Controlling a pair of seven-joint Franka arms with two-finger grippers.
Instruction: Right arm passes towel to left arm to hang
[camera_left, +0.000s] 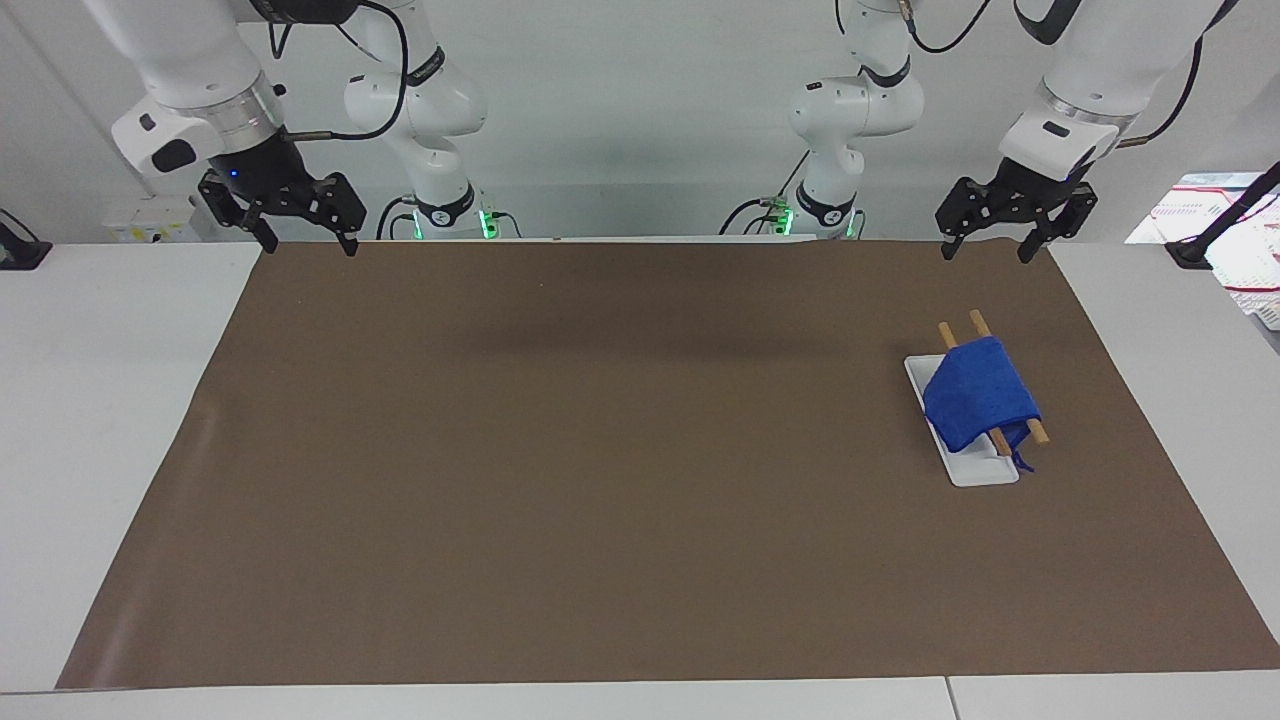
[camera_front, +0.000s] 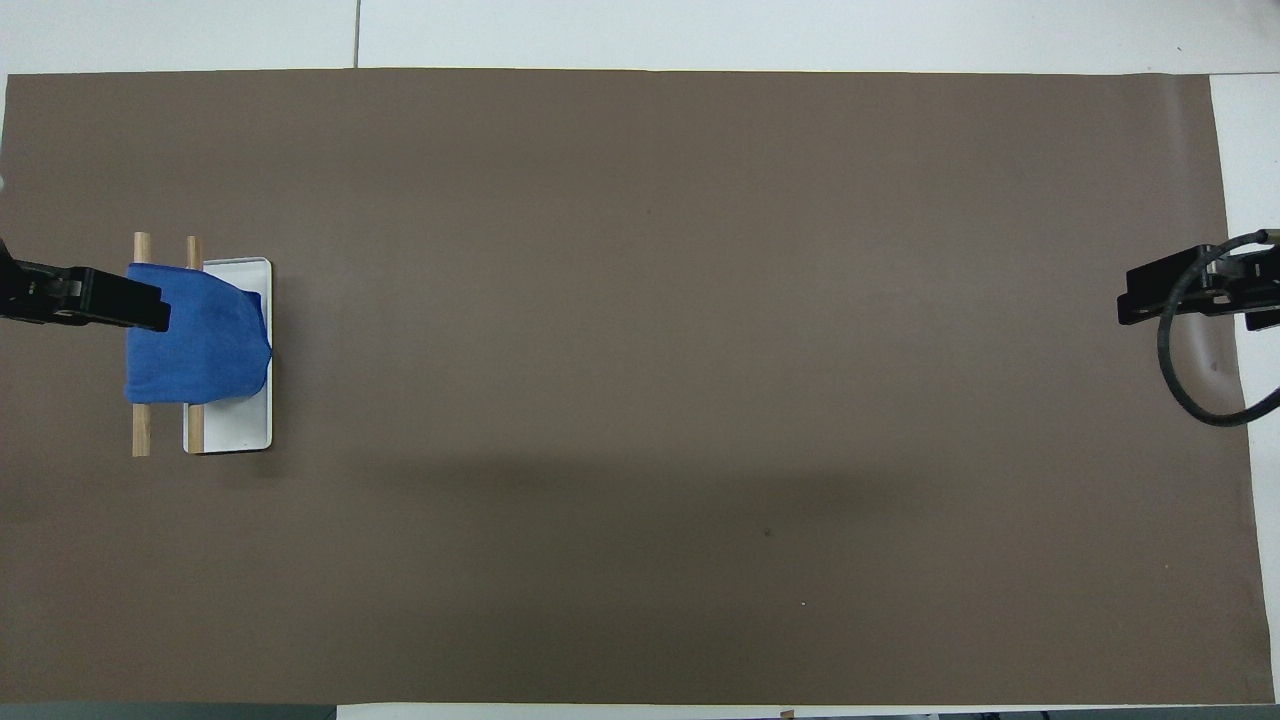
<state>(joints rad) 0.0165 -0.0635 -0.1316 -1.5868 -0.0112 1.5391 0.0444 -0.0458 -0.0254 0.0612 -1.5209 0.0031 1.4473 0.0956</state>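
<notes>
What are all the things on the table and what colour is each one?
towel: one, bright blue, draped over the two rods at the left arm's end of the table
rods: two, wooden, side by side above the tray
tray: one, white, under the rods
mat: one, brown, covering the table
left gripper: one, black, open, raised over the mat's edge near the towel
right gripper: one, black with a blue light, open, waiting over the mat's corner

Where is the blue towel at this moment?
The towel is draped over two wooden rods of a small rack with a white base, on the brown mat toward the left arm's end of the table; no gripper touches it.
</notes>
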